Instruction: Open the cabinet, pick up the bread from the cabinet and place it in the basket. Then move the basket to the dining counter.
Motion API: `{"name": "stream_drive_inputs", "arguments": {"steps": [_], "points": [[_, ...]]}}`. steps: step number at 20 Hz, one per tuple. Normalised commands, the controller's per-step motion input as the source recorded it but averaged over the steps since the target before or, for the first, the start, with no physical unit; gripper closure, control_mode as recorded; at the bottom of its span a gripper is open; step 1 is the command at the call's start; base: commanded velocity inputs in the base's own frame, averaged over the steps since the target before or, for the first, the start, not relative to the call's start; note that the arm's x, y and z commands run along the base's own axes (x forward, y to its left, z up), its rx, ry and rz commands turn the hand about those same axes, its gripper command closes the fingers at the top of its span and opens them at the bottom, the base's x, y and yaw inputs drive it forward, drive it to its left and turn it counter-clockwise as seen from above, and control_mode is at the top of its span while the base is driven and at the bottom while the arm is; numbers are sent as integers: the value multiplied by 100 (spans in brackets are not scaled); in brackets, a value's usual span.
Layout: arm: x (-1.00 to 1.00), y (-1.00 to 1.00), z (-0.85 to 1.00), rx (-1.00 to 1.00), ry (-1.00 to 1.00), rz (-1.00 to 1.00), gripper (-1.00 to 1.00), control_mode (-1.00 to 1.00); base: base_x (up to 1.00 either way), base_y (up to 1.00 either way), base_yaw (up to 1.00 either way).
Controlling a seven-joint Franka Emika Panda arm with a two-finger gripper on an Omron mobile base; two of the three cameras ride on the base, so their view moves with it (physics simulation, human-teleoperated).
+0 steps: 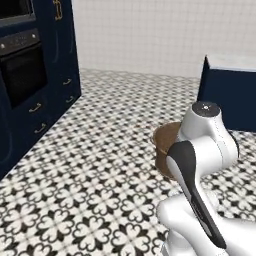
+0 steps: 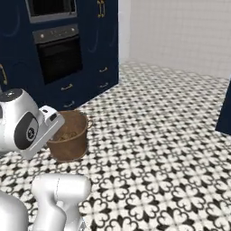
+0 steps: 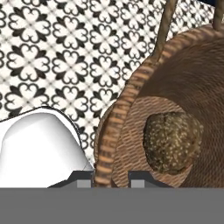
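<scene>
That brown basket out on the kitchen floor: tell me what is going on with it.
The white robot arm's hand is shut on the rim of the round brown woven basket, holding it above the patterned tile floor. The small dark brown lumpy bread roll already lies at the basket's bottom. The navy-sided, marble-topped dining counter stands ahead, apart from the basket, so the carry is not yet done.

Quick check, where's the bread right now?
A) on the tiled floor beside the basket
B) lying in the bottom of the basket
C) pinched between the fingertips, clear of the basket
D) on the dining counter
B: the hand view shows the bread lying on the woven bottom of the basket, with the tool shut on the basket's rim, one fingertip on each side of the wall.
</scene>
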Motion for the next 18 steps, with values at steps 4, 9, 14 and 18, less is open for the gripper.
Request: {"name": "stream_drive_inputs", "arguments": {"steps": [4,9,14,18], "points": [[0,0,0,0,0,0,100,100,3,8,-90],[0,0,0,0,0,0,100,100,79,-7,-47],[0,0,0,0,0,0,100,100,100,-72,0],[0,0,0,0,0,0,100,100,100,-89,1]]}}
